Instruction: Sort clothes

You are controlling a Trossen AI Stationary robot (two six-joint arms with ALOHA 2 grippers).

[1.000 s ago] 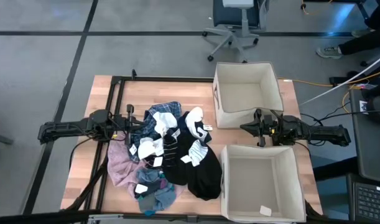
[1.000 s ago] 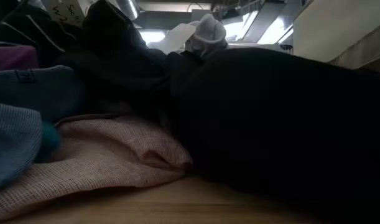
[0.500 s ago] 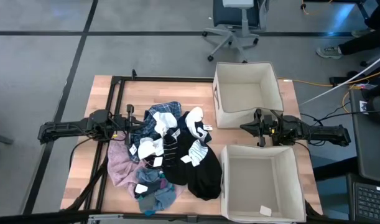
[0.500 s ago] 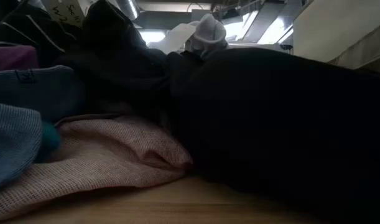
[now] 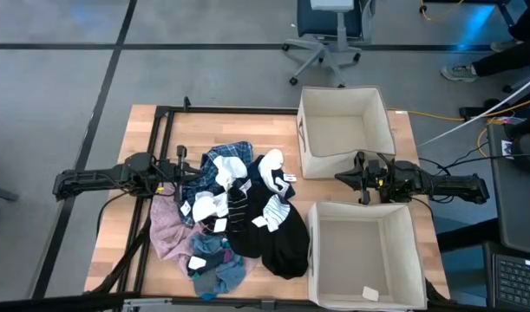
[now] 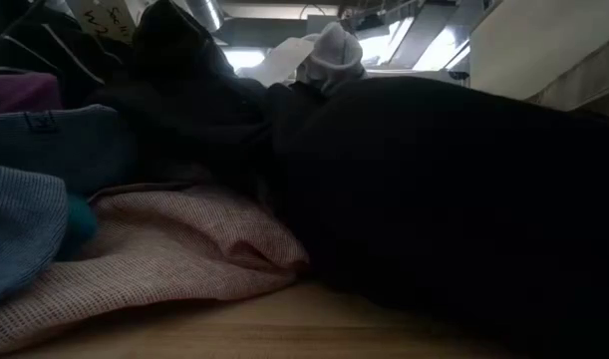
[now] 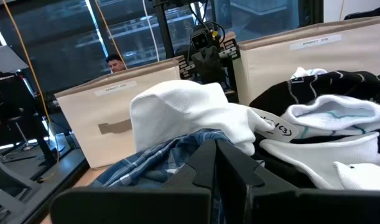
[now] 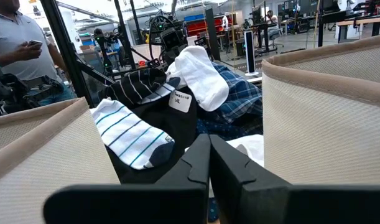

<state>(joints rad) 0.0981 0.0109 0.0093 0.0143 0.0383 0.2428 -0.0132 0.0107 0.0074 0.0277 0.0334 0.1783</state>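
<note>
Nothing has shifted between the earlier frames and this one: my arms sit where they sat, the heap has the same outline, and both bins hold no garments. By my reading, sorting has not begun and the first pick is still ahead.

Nearest to me, my left gripper (image 7: 222, 163) has its jaws closed together on nothing, the tips at the left edge of the clothes (image 5: 234, 217) and pointed into them. Straight beyond the fingers lies a blue plaid garment (image 7: 157, 155), with a white sock (image 7: 190, 112) draped over it. My right gripper (image 8: 208, 163) is likewise closed and empty, parked in the gap between the two beige bins and facing the pile from the other side; a striped sock (image 8: 127, 134) and a tagged white sock (image 8: 199, 74) are what it sees first.

Farther out, the clothes lie piled on the table between my arms, black garments toward the right, pink and grey-teal ones toward the front-left. The far bin (image 5: 382, 139) and the near bin (image 5: 412, 251) stand right of the pile. A person stands in the room beyond.
</note>
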